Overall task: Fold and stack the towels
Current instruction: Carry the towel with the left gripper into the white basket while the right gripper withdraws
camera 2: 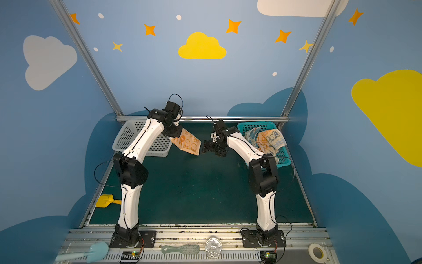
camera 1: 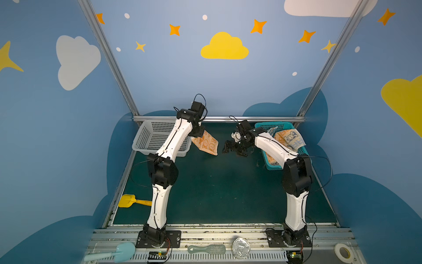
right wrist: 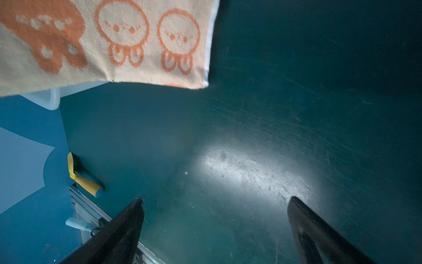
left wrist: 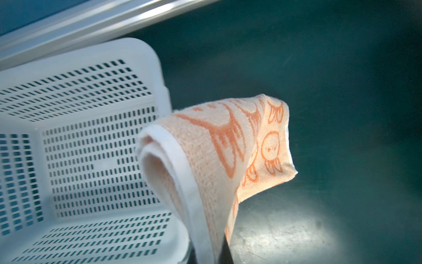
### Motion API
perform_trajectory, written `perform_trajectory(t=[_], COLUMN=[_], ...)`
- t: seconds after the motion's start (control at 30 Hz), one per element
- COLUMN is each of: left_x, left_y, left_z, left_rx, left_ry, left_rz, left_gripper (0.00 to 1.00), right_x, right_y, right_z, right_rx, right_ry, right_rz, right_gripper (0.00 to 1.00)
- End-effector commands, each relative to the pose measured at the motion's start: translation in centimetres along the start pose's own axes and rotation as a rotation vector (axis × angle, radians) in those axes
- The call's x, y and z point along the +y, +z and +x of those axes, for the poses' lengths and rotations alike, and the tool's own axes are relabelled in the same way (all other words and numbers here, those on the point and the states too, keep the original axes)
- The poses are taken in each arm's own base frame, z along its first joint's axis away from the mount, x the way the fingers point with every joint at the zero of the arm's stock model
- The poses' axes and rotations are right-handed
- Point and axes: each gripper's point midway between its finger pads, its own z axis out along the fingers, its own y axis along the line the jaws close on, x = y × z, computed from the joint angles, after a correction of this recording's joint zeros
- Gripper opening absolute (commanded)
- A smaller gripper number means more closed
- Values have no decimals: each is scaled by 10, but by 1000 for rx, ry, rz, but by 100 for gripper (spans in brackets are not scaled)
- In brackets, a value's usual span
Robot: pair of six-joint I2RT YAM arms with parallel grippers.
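An orange-cream bunny towel (camera 1: 205,145) (camera 2: 186,144) hangs in the air just right of the white basket (camera 1: 150,137) (camera 2: 127,137). My left gripper (camera 1: 197,134) (camera 2: 174,133) is shut on its upper edge. In the left wrist view the towel (left wrist: 205,148) drapes folded out of the closed jaws (left wrist: 210,253). My right gripper (camera 1: 230,147) (camera 2: 209,148) stands open and empty close to the towel's right side, apart from it. The right wrist view has its gripper (right wrist: 214,201) wide apart with the towel (right wrist: 102,41) ahead. Two more towels, orange-blue (camera 1: 288,138) (camera 2: 270,139) and blue-cream (camera 1: 271,131) (camera 2: 252,134), lie crumpled in the blue basket (camera 1: 274,123) (camera 2: 255,124).
A yellow toy shovel (camera 1: 130,201) (right wrist: 80,176) lies at the mat's left edge. On the front rail sit a pale blue scoop (camera 1: 118,251), a green brush (camera 1: 206,249), a metal tin (camera 1: 240,248) and a tape roll (camera 1: 342,251). The white basket (left wrist: 91,137) holds nothing visible.
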Motion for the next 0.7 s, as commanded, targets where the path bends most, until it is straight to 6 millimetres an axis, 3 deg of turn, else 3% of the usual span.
perform_trajectory(t=[0.0,0.27,0.67], left_x=[43,103,149], left_y=[-3,5,51], left_z=[-8,-31,-23], left_rx=[-18,-99,-92], left_ry=[-16,-71,36], left_rz=[-95,-107,-110], left_gripper=[3,3,3], right_x=[10,33,90], right_y=[2,4,-9], right_z=[7,-8,-49], right_rx=[47,20,-162], right_ry=[-24,-69,-196], right_rz=[12,3,-144], right_gripper=[98,98,98])
